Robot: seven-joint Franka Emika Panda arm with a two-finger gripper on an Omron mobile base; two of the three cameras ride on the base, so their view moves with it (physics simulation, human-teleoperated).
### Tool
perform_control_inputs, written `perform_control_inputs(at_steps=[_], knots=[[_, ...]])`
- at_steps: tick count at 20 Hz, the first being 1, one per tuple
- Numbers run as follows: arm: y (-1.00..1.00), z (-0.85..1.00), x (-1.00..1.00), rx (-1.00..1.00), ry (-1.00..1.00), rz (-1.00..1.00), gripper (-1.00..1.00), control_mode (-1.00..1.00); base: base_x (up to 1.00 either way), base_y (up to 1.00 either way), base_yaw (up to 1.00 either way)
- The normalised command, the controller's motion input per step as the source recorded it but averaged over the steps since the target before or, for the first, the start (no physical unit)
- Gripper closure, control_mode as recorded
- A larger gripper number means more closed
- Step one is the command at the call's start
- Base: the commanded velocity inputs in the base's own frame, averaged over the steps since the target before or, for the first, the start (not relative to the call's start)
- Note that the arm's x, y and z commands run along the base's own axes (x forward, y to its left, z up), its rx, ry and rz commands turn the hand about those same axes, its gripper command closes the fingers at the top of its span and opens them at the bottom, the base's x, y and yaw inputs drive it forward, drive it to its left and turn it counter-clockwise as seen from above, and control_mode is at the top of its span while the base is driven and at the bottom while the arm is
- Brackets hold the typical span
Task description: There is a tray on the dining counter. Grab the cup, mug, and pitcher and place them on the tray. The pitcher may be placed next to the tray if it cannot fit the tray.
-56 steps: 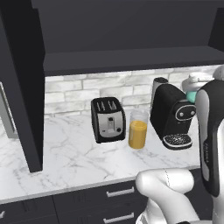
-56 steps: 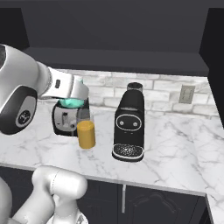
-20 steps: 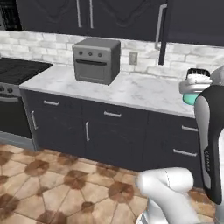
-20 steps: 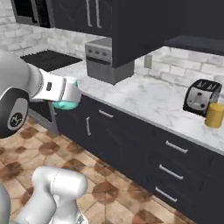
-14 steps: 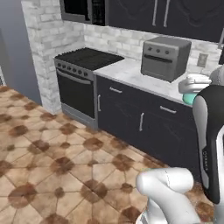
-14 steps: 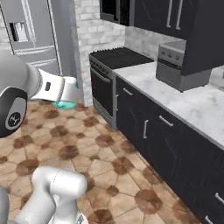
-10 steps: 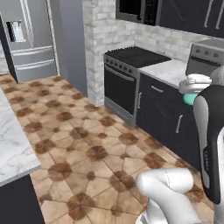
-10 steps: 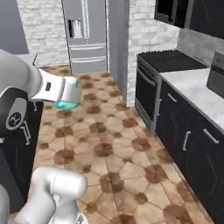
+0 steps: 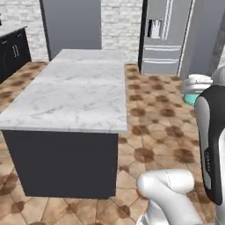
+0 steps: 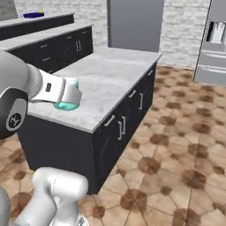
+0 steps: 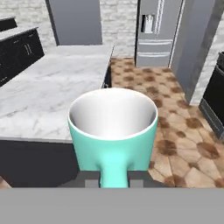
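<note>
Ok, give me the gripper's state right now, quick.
Gripper: closed on the teal mug, held upright and clear of the marble counter.

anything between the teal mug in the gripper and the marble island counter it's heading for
Nothing visible blocks it. The teal mug with the white inside, held in the gripper, hangs beside the long white marble counter with the dark base, whose top is bare in front of it. A dark blue tray lies on a farther counter.

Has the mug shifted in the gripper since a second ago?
No. The mug sits at the same spot against the gripper; the background changed because the base drove.
</note>
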Motion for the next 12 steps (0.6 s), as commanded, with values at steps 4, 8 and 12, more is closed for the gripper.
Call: perform_control_inputs(at_steps=[4, 8, 12], knots=[[0.00, 0.00, 0.00, 0.00, 0.00, 0.00, 1.00, 1.00, -0.24, 0.66, 0.94], [0.00, 0.00, 0.00, 0.00, 0.00, 0.00, 1.00, 1.00, -0.21, 0.92, 0.86], [0.00, 0.00, 0.00, 0.00, 0.00, 0.00, 1.00, 1.00, -0.01, 1.00, 0.76]])
